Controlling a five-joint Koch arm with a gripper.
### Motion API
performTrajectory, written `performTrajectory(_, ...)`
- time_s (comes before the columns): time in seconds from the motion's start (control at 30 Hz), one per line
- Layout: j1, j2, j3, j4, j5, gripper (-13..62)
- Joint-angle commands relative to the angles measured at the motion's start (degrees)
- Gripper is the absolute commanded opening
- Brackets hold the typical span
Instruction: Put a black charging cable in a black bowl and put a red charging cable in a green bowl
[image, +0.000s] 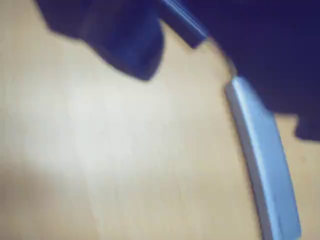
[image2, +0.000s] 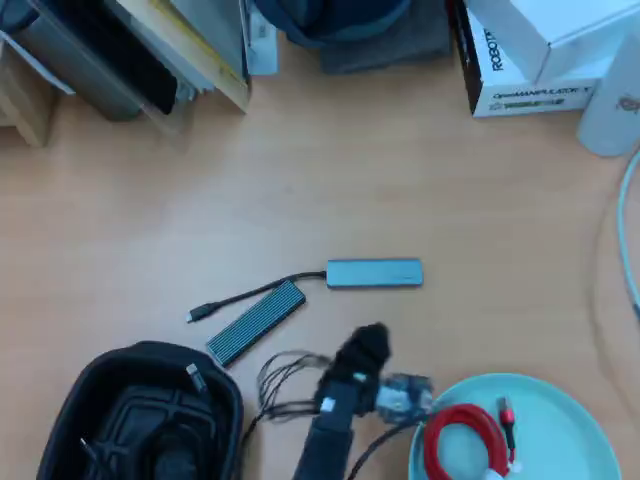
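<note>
The red charging cable (image2: 462, 440) lies coiled inside the green bowl (image2: 560, 420) at the bottom right of the overhead view. The black bowl (image2: 90, 385) stands at the bottom left. The black charging cable (image2: 285, 385) lies inside that bowl. One silver-tipped plug (image2: 195, 378) rests at the bowl's rim. My gripper (image2: 368, 345) reaches up from the bottom edge and hovers just below the grey hub (image2: 375, 273). The wrist view is blurred and shows dark jaw shapes over bare wood beside the hub (image: 260, 150). Whether the jaws are open or shut cannot be made out.
A ribbed grey flat device (image2: 255, 322) lies left of the gripper, and the hub's black lead (image2: 240, 298) runs above it. Boxes (image2: 520, 60) and clutter line the table's far edge. A pale cord (image2: 625, 230) curves along the right edge.
</note>
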Motion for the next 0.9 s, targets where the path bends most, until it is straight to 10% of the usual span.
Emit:
performTrajectory(0.0, -4.2, 6.5, 4.0, -15.5, -6.9, 32.4)
performTrajectory(0.4, -7.8, 24.2, 56.3, -59.2, -23.6, 32.3)
performTrajectory(0.87, -8.8, 24.3, 66.3, -62.9, -25.4, 32.2)
